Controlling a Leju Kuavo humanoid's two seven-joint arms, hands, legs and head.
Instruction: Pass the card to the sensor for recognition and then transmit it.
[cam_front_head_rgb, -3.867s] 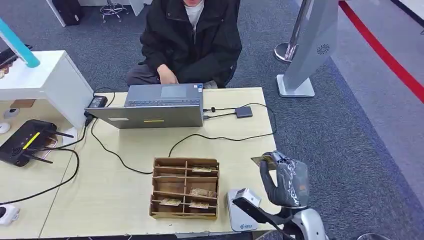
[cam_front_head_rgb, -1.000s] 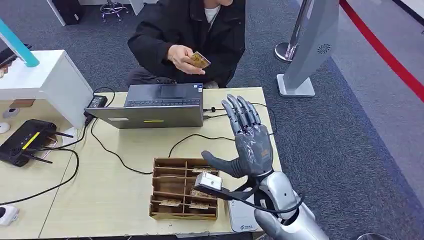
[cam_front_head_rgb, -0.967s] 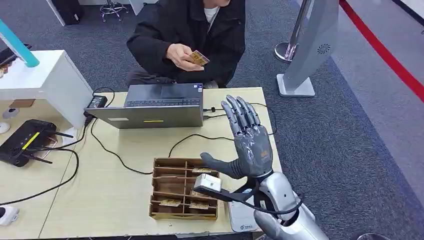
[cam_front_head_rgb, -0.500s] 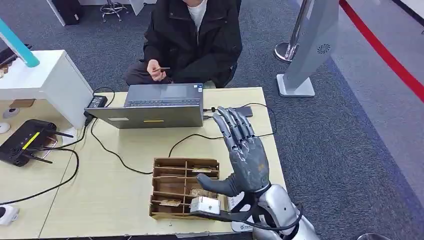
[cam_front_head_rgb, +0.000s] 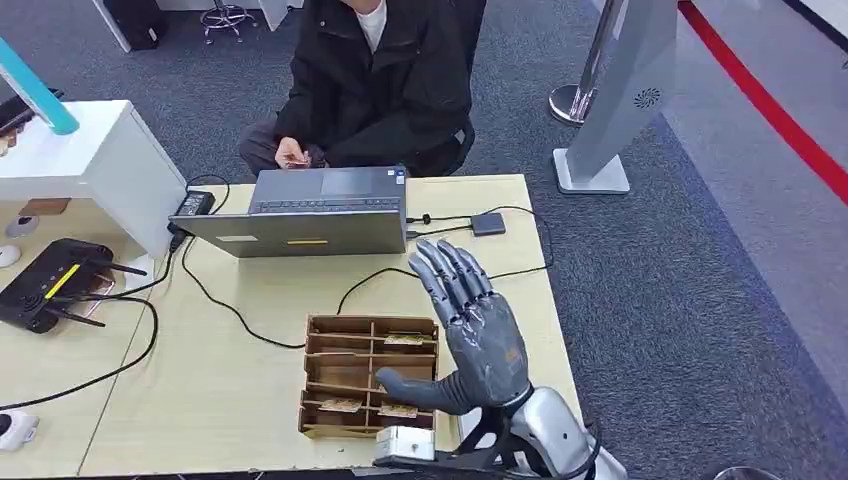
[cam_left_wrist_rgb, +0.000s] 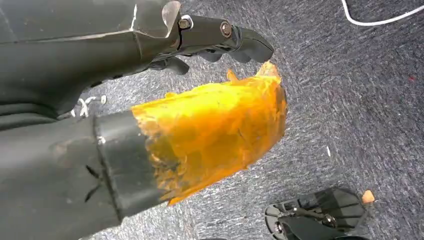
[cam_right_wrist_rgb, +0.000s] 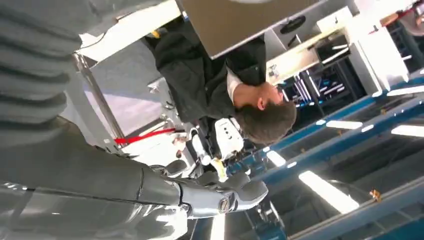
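My right hand (cam_front_head_rgb: 470, 320) hovers open and empty, fingers spread and pointing away from me, above the right end of the wooden card box (cam_front_head_rgb: 322, 325). The right wrist view shows its fingers (cam_right_wrist_rgb: 220, 195) stretched out with nothing in them. Across the table a person in a black jacket (cam_front_head_rgb: 375, 80) sits behind the laptop (cam_front_head_rgb: 310, 215). The person's hand (cam_front_head_rgb: 293, 153) is low at the lap; whether it holds the card is too small to tell. My left hand (cam_left_wrist_rgb: 200, 125), its thumb wrapped in orange tape, hangs over grey carpet holding nothing. My right arm hides the sensor.
Several cards lie in the box's compartments. Black cables run across the table from the laptop to a small dark hub (cam_front_head_rgb: 488, 223). A black router (cam_front_head_rgb: 50, 280) and a white shelf (cam_front_head_rgb: 90, 160) stand at the left. A white kiosk stand (cam_front_head_rgb: 620, 90) is on the carpet, right.
The card has gone from my right hand to the person, who lowered it behind the laptop. My open right hand has drawn back toward me and risen over the box.
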